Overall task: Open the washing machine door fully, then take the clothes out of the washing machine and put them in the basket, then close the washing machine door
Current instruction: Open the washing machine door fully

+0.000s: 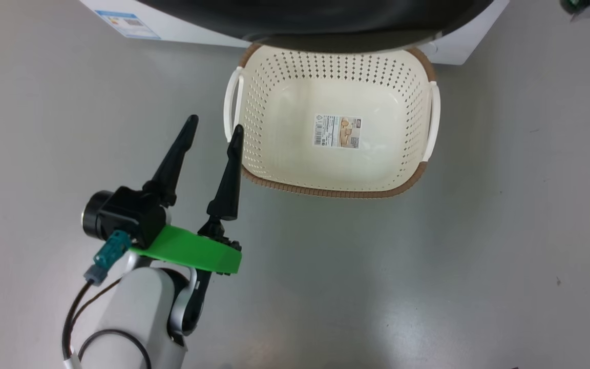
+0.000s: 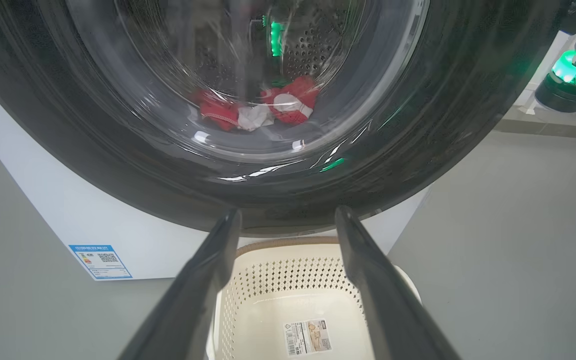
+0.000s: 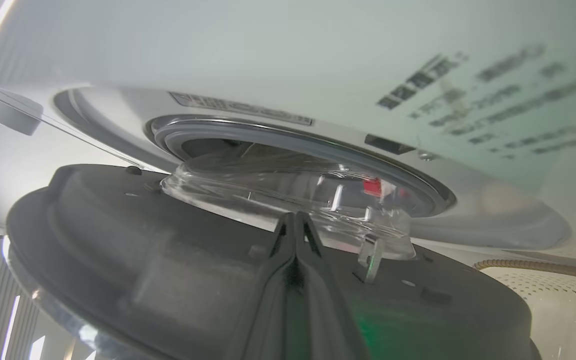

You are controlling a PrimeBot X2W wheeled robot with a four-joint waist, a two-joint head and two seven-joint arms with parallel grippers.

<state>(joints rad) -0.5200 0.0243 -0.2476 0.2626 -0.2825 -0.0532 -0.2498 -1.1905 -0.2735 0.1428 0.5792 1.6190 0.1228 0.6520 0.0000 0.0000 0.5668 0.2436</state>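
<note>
The washing machine point(image 2: 68, 210) stands on the grey floor point(image 1: 428, 282), with a small blue label point(image 2: 100, 261) low on its white front. The washing machine door point(image 2: 443, 125) is ajar but not wide open. In the right wrist view its dark inner side stands off the machine's front at an angle, and its clear glass bowl point(image 3: 268, 192) sits partly out of the grey gasket point(image 3: 293, 135). The clothes point(image 2: 293, 102) lie at the bottom of the perforated drum point(image 2: 313, 50), a small red and white heap seen through the glass in the left wrist view. The basket point(image 1: 325, 192) sits on the floor directly in front of the machine, its far rim under the overhanging door, with 1 sticker point(image 1: 337, 131) on its bottom. The left fingers point(image 1: 172, 159) are spread wide and hold nothing. They are raised above the floor just beside the basket's left handle point(image 1: 232, 102) and point toward the machine, and in their own wrist view the 2 of them frame the basket below the door's black rim. The right fingers point(image 3: 313, 280) are pressed together with no gap and nothing between them. They lie over the door's inner side with their tips at the foot of the glass bowl, but I cannot tell whether they touch the door.
</note>
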